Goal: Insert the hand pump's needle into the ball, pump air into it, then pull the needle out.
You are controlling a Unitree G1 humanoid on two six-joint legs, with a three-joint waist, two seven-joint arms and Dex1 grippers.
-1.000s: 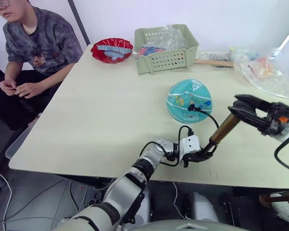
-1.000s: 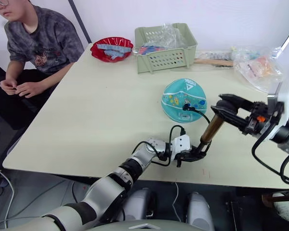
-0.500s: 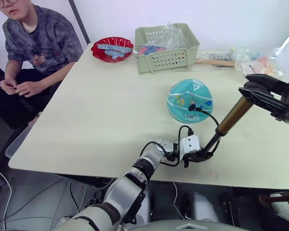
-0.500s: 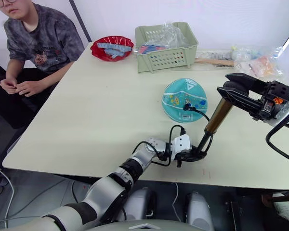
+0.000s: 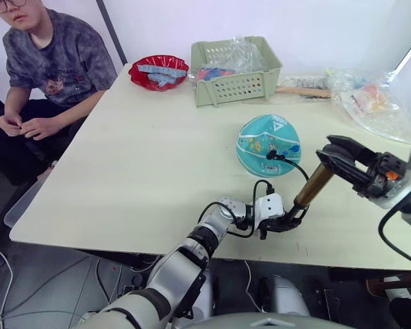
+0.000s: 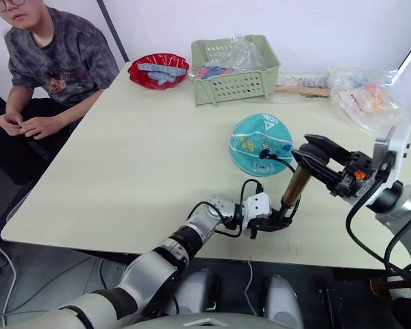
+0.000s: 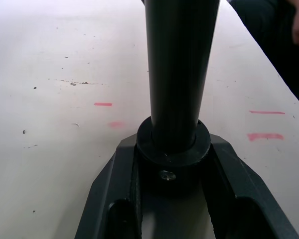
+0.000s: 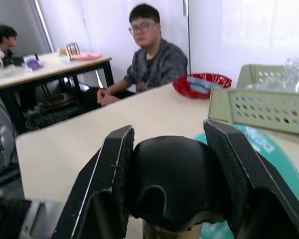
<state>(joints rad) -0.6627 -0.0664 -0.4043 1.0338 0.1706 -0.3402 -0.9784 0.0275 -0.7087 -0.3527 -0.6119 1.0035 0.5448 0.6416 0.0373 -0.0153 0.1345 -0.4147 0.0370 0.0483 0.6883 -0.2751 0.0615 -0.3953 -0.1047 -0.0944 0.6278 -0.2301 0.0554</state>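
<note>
- Gripping the black base cap of the short gold-brass hand pump (image 5: 312,186), the left gripper (image 5: 285,222) sits near the tabletop's front edge, its two black fingers (image 7: 114,199) closed around the cap's collar.
- Black rounded handle (image 8: 172,181) at the pump's upper end is clamped between the right gripper (image 6: 314,159) pads, which cover most of it.
- Pump's long axis tilts, base at the front edge, handle end raised and leaning toward the tabletop's right edge.
- Thin black hose (image 5: 292,164) runs from the base up to the teal ball with white seams and cartoon prints (image 5: 267,142); its black fitting meets the ball's near side, while the needle itself is too small to make out.
- Ball rests right of the tabletop's centre.
- Pale green perforated basket (image 5: 237,68) and red bowl (image 5: 159,70) stand along the far edge; clear plastic bags (image 5: 370,99) lie at the far right corner.
- Seated person (image 5: 41,62) beside the left edge is cut off by the view's margin.
</note>
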